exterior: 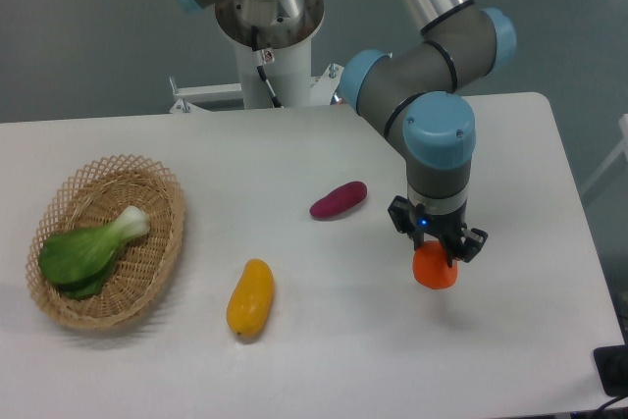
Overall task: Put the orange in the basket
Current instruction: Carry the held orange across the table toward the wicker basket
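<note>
The small round orange (434, 268) sits between the fingers of my gripper (436, 252), which is shut on it at the right side of the white table. The fruit appears held well above the tabletop, with a faint shadow under it. The oval wicker basket (162, 252) lies far off at the table's left end, with a green leafy vegetable (88, 250) lying inside it. My arm reaches down onto the orange from the back of the table.
A purple oblong vegetable (339, 199) lies mid-table, left of the gripper. An elongated yellow fruit (250, 297) rests nearer the front, between gripper and basket. The robot's base post (270, 36) stands at the back. The table's right edge is close to the gripper.
</note>
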